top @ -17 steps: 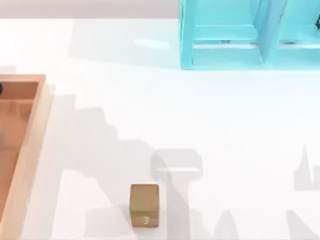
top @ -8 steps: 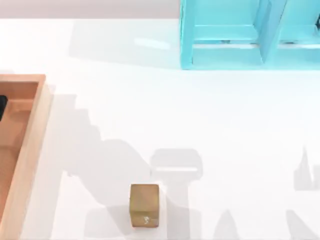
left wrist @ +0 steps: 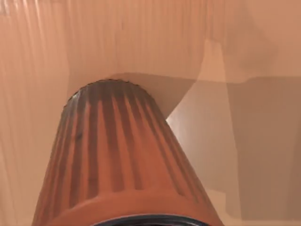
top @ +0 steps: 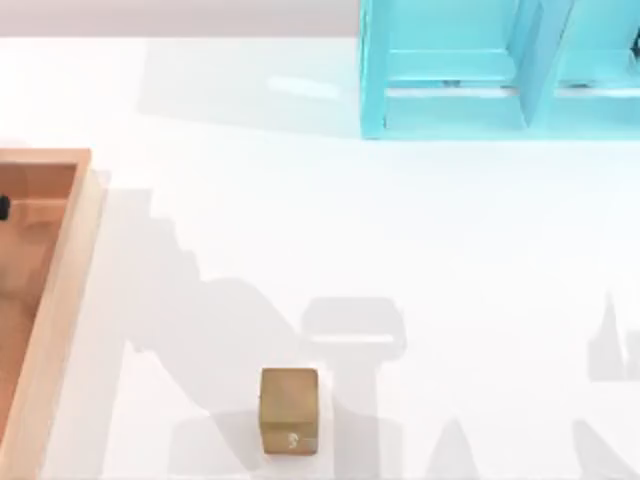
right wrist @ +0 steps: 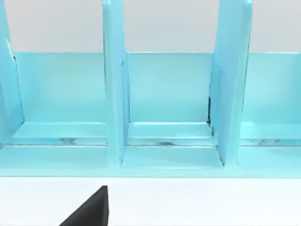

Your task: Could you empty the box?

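Observation:
The box (top: 62, 290), shallow with tan walls and an orange-brown floor, lies at the table's left edge and is cut off by the top view's border. A small dark part of my left gripper (top: 3, 208) shows over the box's floor at that border. In the left wrist view a ribbed orange-brown cylinder (left wrist: 117, 160) stands very close to the camera, above the box floor (left wrist: 263, 141). A black part of my right gripper (right wrist: 89, 212) appears in the right wrist view, facing the turquoise shelf unit (right wrist: 164, 94).
A small brown cube (top: 289, 410) with a pale mark sits on the white table near the front edge, right of the box. The turquoise shelf unit (top: 480, 80) stands at the back right. Arm shadows fall across the middle of the table.
The dark part of my left gripper at the box's left border moved toward the front, then slipped further out of frame. The arm shadows shifted slightly. Cube and shelf unit stayed put.

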Tool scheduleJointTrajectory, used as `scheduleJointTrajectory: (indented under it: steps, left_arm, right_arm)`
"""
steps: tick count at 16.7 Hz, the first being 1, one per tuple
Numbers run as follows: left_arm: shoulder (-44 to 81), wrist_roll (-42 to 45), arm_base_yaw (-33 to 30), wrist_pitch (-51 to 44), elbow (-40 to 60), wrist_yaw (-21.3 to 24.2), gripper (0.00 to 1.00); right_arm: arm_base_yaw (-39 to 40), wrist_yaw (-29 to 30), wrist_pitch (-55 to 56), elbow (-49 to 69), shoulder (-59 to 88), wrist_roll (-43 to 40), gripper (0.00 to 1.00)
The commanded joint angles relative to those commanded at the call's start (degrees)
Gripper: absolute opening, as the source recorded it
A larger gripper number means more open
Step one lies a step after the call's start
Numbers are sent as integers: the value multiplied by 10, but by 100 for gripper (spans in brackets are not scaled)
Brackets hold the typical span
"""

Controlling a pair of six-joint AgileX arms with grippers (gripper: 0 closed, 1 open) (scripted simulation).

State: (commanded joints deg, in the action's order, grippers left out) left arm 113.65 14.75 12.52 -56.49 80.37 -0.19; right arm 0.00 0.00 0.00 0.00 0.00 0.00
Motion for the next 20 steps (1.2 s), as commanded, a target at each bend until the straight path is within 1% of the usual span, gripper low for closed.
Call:
scheduleJointTrajectory:
  steps: [5, 6, 15, 17, 20]
  left_arm:
    - [0, 0, 0, 0, 0, 0, 2]
    - [0, 0, 0, 0, 0, 0, 0]
    - [-1, 1, -1, -1, 2, -1, 0]
    - [-1, 3, -1, -20, 17, -1, 0]
    - [-5, 5, -1, -77, 68, -1, 0]
  right_arm:
    - [0, 0, 0, 0, 0, 0, 100]
    - [0, 0, 0, 0, 0, 0, 100]
    - [0, 0, 0, 0, 0, 0, 100]
    - [0, 0, 0, 0, 0, 0, 100]
    - [0, 0, 0, 0, 0, 0, 100]
